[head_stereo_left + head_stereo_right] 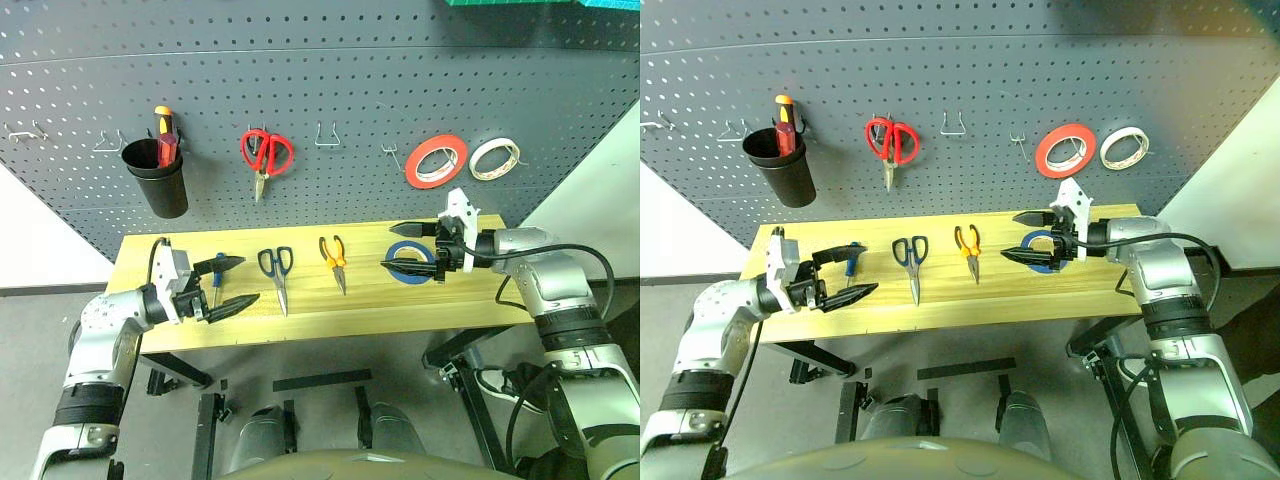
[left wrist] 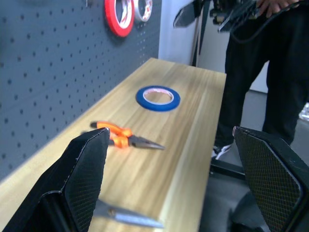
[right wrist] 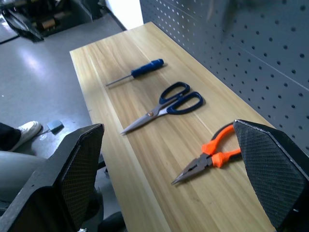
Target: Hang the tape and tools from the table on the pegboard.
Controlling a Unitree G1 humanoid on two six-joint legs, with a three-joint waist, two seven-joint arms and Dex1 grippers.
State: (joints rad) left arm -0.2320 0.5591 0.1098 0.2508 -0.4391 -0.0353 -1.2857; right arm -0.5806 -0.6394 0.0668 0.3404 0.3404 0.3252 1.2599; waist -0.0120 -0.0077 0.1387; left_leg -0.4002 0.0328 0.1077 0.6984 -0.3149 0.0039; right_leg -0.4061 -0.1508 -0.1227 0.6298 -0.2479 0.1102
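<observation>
Only some things hung yet: pegboard point(image 1: 330, 80) hooks wait, counter point(image 1: 330, 310) carries blue tape point(image 1: 410, 262), scissors point(image 1: 277, 268), pliers point(image 1: 334, 258), screwdriver point(image 1: 216, 284) in a row. Right fingers point(image 1: 415, 247) wide over tape; left fingers point(image 1: 232, 283) wide, empty.
</observation>
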